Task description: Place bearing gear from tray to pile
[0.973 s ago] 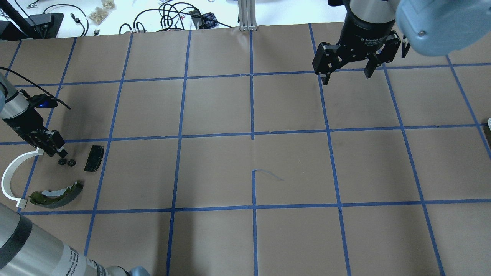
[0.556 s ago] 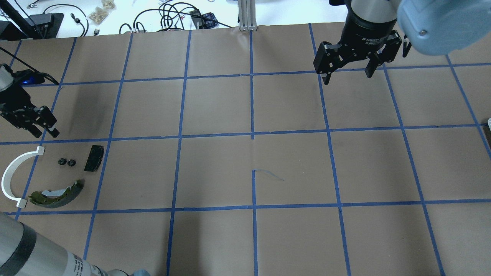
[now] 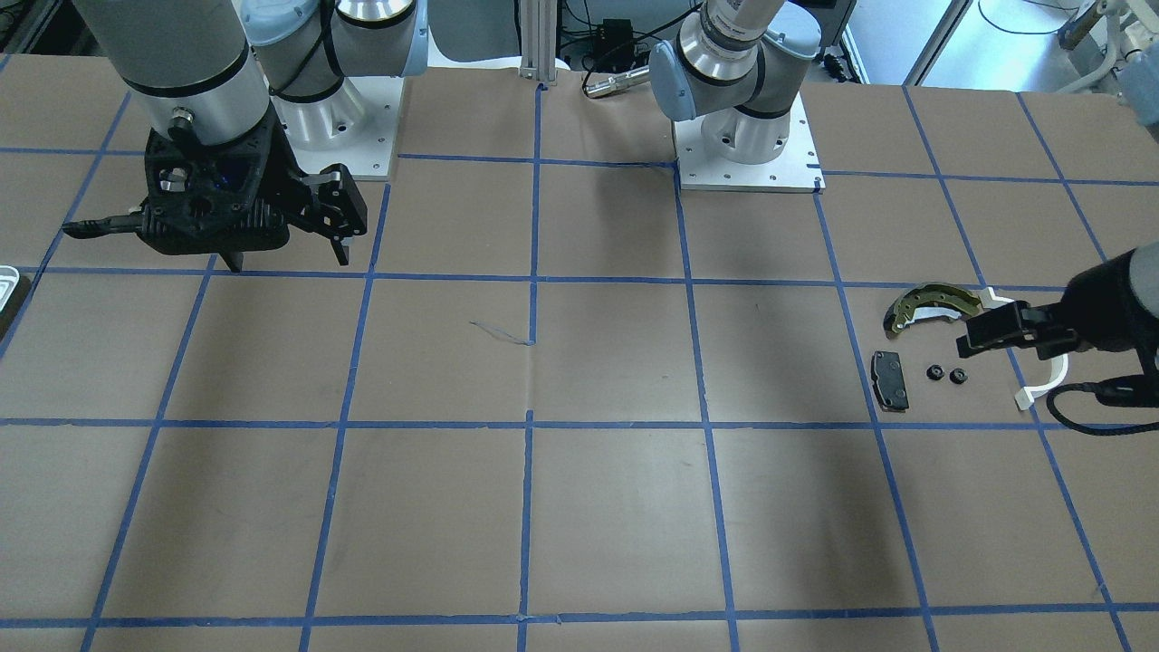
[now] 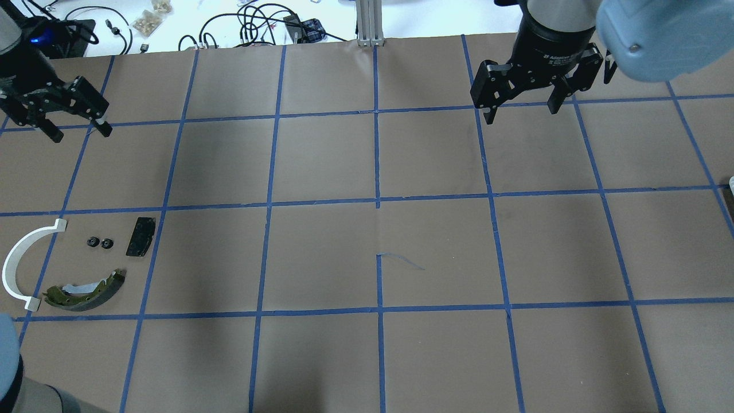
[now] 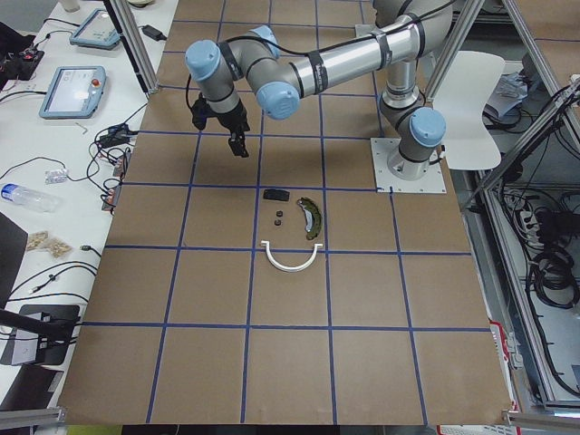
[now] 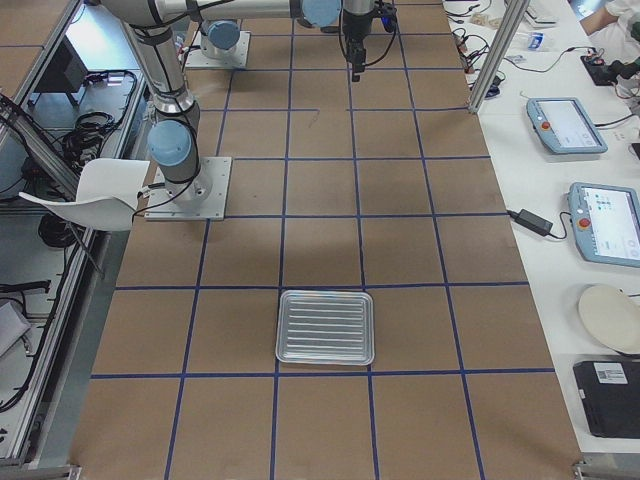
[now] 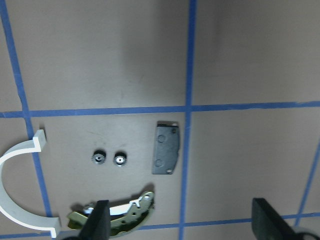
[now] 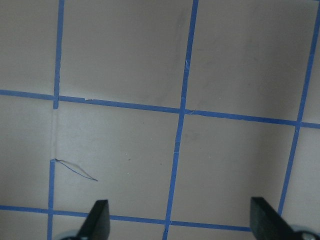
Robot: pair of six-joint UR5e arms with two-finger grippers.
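Two small black bearing gears point(image 4: 98, 243) lie side by side on the paper in the pile, between the long white arc point(image 4: 16, 261) and the black pad point(image 4: 141, 236), with the olive brake shoe point(image 4: 86, 289) in front of them. They also show in the left wrist view point(image 7: 110, 158). My left gripper point(image 4: 80, 133) is open and empty, raised just beyond the pile toward the table's far edge. My right gripper point(image 4: 520, 116) is open and empty at the far right. The ridged tray point(image 6: 282, 330) lies at the table's right end with nothing in it.
Cables, a power supply and small bags point(image 4: 150, 20) lie on the white bench beyond the table's far edge. An aluminium post point(image 4: 370, 23) stands at the far middle. Blue tape lines grid the brown paper.
My left gripper has lifted off the two gears and drawn back toward the far edge, leaving them on the paper. The right gripper has barely moved.
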